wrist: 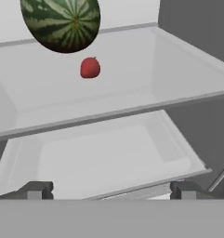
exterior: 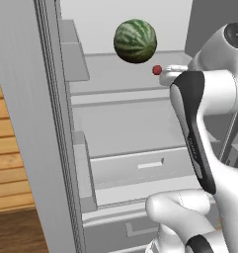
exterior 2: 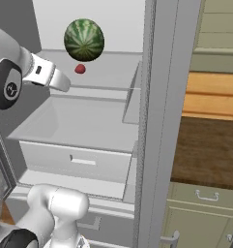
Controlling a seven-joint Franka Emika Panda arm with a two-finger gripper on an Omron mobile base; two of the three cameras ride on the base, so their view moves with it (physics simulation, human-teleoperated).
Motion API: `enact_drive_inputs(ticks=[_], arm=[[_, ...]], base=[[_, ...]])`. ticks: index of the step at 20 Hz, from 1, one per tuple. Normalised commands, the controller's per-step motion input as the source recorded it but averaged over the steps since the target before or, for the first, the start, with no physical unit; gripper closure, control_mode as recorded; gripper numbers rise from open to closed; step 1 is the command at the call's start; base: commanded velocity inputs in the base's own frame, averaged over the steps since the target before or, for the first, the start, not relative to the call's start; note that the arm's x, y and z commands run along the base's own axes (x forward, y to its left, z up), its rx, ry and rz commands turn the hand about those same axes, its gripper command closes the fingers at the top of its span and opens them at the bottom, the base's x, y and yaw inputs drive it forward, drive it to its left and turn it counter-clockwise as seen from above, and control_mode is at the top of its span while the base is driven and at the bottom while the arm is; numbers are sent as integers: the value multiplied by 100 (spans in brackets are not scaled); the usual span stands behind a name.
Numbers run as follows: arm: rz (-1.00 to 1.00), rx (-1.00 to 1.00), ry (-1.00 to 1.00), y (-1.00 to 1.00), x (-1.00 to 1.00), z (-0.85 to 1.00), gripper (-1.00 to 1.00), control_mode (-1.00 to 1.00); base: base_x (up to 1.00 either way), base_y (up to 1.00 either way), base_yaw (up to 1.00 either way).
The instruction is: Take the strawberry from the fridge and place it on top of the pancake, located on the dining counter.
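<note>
The fridge (exterior: 115, 94) stands open, showing pale shelves and a drawer. The strawberry (wrist: 90, 68), small and red, lies on the upper shelf (wrist: 132, 109) just below and beside a big striped watermelon (wrist: 62, 23). It also shows as the red strawberry (exterior: 157, 70) right of the melon, and as the strawberry (exterior 2: 80, 69) under it. My gripper (wrist: 111, 190) is open and holds nothing. It hangs short of the shelf's front edge and points at the strawberry. The pancake is out of view.
The open fridge door (exterior: 36, 138) rises at the left and the other door edge (exterior 2: 159, 121) at the right. A drawer (exterior 2: 74, 157) sits below the shelf. A dark brown wooden top (exterior 2: 205, 152) lies over green-grey cabinet fronts; whether it is the dining counter I cannot tell.
</note>
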Motion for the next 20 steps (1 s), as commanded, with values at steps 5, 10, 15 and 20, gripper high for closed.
enact_drive_inputs(ticks=[5, 10, 15, 20], arm=[[0, 0, -6, 0, 48, 14, -100, -100], [0, 0, -2, 0, 52, 0, -100, -100], [0, 0, 0, -2, 44, -5, -100, -100], [0, 0, 2, 0, 48, -18, -100, -100]], base=[[0, 0, 0], [0, 0, 0], [0, 0, 0], [0, 0, 0]])
